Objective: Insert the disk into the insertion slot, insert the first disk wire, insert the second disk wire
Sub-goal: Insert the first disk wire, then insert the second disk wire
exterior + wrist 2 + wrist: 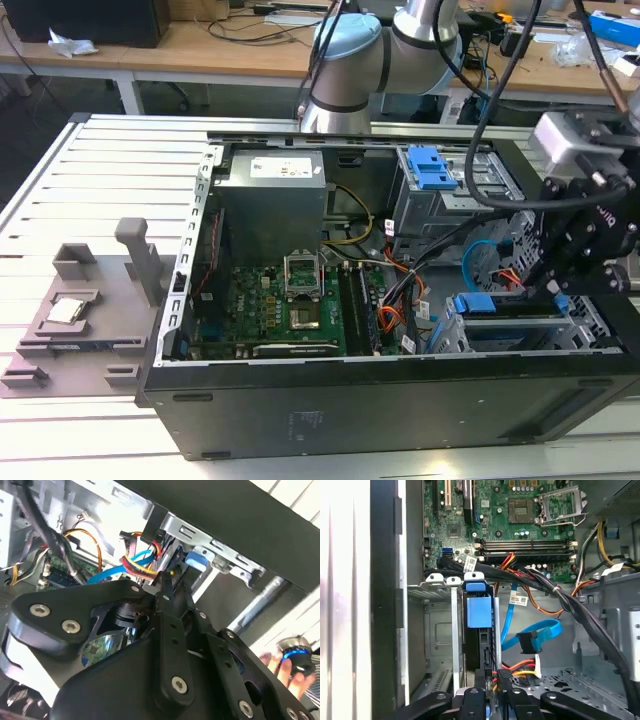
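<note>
The disk (479, 612), in its blue carrier, sits edge-on inside the insertion slot (437, 625), a low grey cage at the case's near corner on the exterior view's right (520, 330). My gripper (492, 687) is right behind the disk's rear end, part open beside a black connector (504, 674) with red, yellow and black wires (522, 669). In the second wrist view, the fingertips (165, 585) are slightly apart below the same coloured wire bundle (140, 562). A blue flat cable with a black plug (527, 642) hangs loose beside it. In the exterior view the gripper (556, 296) hangs over the cage.
The taller cage with a blue latch (435, 170) stands behind the slot. A thick black cable bundle (560, 597) crosses above the disk. The motherboard (290, 305) and power supply (272, 200) lie toward the exterior view's left. A grey fixture (90, 310) sits outside the case. A hand (282, 667) is visible beyond the case.
</note>
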Robot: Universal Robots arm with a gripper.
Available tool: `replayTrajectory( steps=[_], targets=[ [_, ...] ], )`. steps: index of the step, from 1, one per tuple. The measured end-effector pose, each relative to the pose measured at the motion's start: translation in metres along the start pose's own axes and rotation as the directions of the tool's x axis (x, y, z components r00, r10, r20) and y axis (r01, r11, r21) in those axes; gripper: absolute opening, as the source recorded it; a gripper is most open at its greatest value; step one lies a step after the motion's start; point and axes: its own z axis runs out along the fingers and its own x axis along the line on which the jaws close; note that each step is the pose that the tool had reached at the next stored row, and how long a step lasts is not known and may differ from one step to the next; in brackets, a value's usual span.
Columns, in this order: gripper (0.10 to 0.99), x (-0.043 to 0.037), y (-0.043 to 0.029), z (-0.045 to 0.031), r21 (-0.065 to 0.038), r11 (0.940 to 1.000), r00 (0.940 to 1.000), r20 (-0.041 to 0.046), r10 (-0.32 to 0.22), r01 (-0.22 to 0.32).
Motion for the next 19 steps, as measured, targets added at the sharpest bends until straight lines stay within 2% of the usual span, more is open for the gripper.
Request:
replayTrajectory(
  steps=[3, 5, 6, 7, 9, 19],
  targets=[
    [0.224, -0.0048, 0.0020, -0.0216, 0.000, 1.0000, 1.0000, -0.0021, 0.000, 0.000],
    [0.106, -0.0056, 0.0029, -0.0303, 0.000, 1.0000, 1.0000, -0.0031, 0.000, 0.000],
    [0.106, -0.0057, 0.0037, -0.0390, 0.000, 1.0000, 1.0000, -0.0033, 0.000, 0.000],
    [0.106, -0.0058, 0.0039, -0.0423, 0.000, 1.0000, 1.0000, -0.0034, 0.000, 0.000],
    [0.106, -0.0057, 0.0041, -0.0445, 0.000, 1.0000, 1.0000, -0.0030, 0.000, 0.000],
    [0.106, -0.0058, 0.0042, -0.0450, 0.000, 1.0000, 1.0000, -0.0033, 0.000, 0.000]
  ],
)
